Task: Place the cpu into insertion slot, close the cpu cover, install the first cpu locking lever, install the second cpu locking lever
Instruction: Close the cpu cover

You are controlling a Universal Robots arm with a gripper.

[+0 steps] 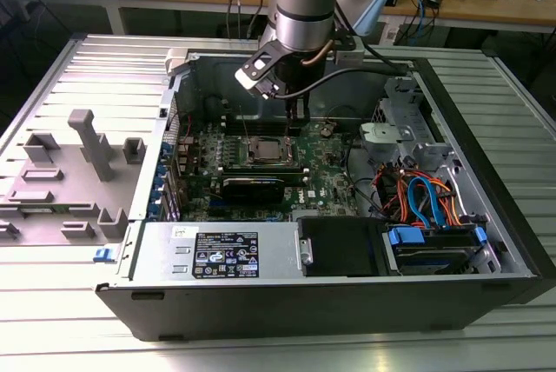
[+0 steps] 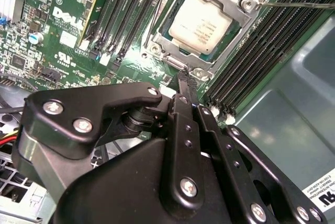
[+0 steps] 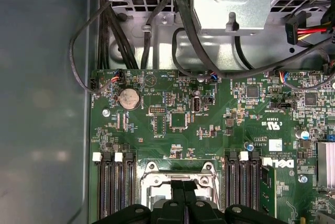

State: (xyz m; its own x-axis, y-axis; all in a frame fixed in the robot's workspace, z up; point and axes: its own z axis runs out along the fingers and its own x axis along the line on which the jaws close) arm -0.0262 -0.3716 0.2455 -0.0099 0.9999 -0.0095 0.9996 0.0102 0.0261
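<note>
Down beside the closed cpu cover [image 2: 233,35] the gripper [image 2: 185,80], fingers pinched together empty, probably wanted a slow, square press that kept off the cpu [image 2: 201,22]

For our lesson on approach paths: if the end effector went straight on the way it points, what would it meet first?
Probably the near rim of the thin grey-metal square-frame cpu cover around the small silver-topped square cpu; the end effector points down right beside that rim, but depth is unclear.
</note>
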